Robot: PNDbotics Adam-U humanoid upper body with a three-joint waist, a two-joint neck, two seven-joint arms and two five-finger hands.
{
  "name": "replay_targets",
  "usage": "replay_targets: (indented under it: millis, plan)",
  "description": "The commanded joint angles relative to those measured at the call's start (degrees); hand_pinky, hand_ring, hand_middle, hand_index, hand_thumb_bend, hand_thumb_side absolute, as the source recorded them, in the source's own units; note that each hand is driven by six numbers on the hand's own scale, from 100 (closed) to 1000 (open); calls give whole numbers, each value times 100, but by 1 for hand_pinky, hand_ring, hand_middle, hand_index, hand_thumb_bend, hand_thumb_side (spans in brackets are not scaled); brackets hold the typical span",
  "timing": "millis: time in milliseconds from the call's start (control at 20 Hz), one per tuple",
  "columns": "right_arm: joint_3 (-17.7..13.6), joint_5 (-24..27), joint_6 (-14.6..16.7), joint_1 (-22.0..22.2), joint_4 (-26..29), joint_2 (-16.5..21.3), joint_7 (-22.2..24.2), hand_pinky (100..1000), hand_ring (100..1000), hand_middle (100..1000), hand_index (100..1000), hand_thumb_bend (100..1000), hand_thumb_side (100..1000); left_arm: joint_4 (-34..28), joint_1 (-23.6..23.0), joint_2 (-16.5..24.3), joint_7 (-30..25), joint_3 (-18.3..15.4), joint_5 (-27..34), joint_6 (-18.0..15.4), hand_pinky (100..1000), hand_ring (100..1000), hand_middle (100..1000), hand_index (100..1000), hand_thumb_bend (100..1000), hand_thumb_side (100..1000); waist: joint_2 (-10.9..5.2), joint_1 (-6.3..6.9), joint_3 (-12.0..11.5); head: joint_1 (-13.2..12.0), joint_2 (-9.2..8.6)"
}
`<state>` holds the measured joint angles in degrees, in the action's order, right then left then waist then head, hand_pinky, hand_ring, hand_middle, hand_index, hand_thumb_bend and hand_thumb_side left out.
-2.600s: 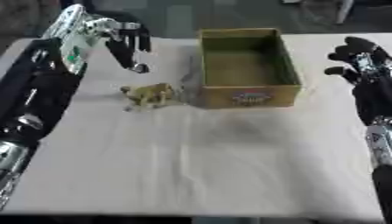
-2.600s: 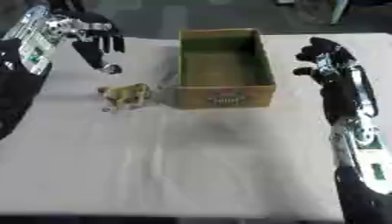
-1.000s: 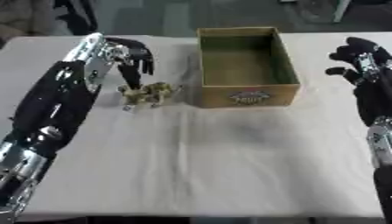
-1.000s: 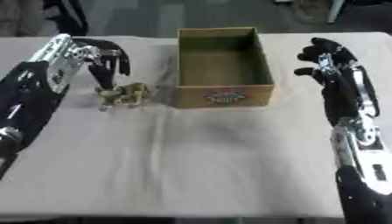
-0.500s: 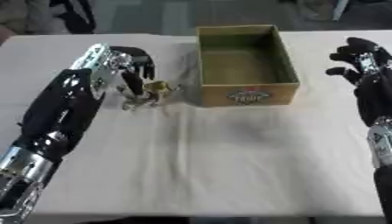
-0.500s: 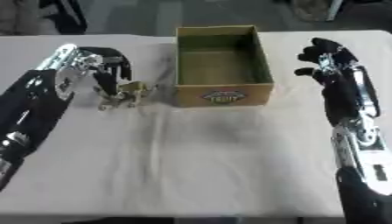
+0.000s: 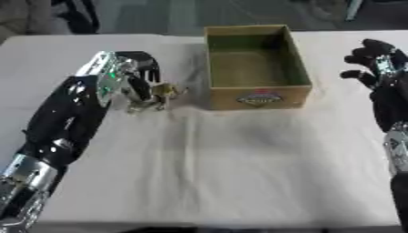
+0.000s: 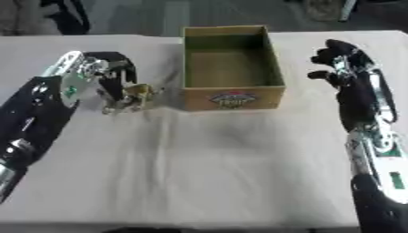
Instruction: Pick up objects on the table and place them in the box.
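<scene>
A small tan and silver figure-like object (image 7: pixel 156 96) lies on the white table just left of the open cardboard box (image 7: pixel 256 93). My left hand (image 7: pixel 127 76) is down on it, its fingers curled over and round the object's left side. Part of the object is hidden behind those fingers. The box looks empty inside and carries a label on its front wall. My right hand (image 8: pixel 344 63) hovers open to the right of the box, fingers spread and holding nothing.
The table (image 7: pixel 223 168) is covered with a white cloth that has a few wrinkles near the box. Dark shapes and a floor lie beyond the far edge.
My left hand has come down and toward the object, going from hovering above it to having its open fingers round it. The right hand has stayed in place.
</scene>
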<state>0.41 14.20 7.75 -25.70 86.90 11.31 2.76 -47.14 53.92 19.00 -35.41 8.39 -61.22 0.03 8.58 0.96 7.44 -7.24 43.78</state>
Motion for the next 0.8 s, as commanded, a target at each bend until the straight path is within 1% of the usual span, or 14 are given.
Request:
replay_targets:
  millis: [50, 350, 450, 500, 550, 600, 650, 700, 750, 800]
  plan:
    - [-19, 24, 10, -101, 49, 58, 18, 582, 721, 638, 760, 100, 503, 24, 83, 42, 18, -70, -51, 10, 536, 604, 629, 695, 443, 201, -68, -19, 11, -15, 34]
    - [-18, 27, 11, -101, 45, 58, 24, 582, 722, 638, 760, 100, 504, 145, 60, 3, -79, -91, -134, 12, 530, 581, 610, 683, 456, 198, -53, -18, 26, -13, 34]
    - [-19, 27, 11, -99, 44, 59, 25, 582, 722, 638, 760, 100, 504, 175, 52, -5, -85, -94, -172, 14, 517, 559, 590, 666, 455, 196, -52, -17, 31, -13, 34]
    - [-21, 27, 11, -98, 43, 60, 24, 582, 722, 638, 760, 100, 504, 190, 49, -7, -89, -93, -194, 13, 495, 526, 556, 640, 454, 191, -54, -16, 34, -13, 34]
    - [-22, 28, 11, -97, 43, 61, 24, 582, 722, 638, 760, 100, 504, 202, 47, -8, -93, -92, -217, 9, 486, 516, 546, 631, 454, 189, -54, -15, 36, -11, 34]
    - [-23, 28, 11, -97, 43, 60, 24, 582, 722, 638, 760, 100, 504, 208, 45, -8, -90, -91, -238, 6, 444, 468, 500, 586, 442, 177, -56, -14, 38, -10, 34]
    - [-23, 29, 12, -96, 43, 59, 25, 582, 722, 638, 760, 100, 504, 210, 42, -9, -74, -91, -257, 4, 428, 453, 485, 571, 434, 172, -57, -12, 39, -9, 34]
    - [-23, 29, 11, -95, 43, 58, 26, 582, 722, 638, 760, 100, 503, 210, 40, -9, -54, -90, -269, 1, 380, 394, 431, 514, 409, 155, -58, -10, 39, -8, 34]
    - [-23, 29, 11, -93, 43, 58, 26, 582, 722, 638, 760, 100, 504, 204, 38, -7, -18, -86, -276, -5, 357, 365, 403, 489, 396, 149, -59, -7, 39, -6, 34]
    - [-25, 28, 11, -90, 42, 57, 26, 582, 722, 638, 760, 100, 504, 188, 37, -4, 51, -84, -284, -4, 283, 266, 307, 405, 351, 125, -60, -4, 38, -3, 34]
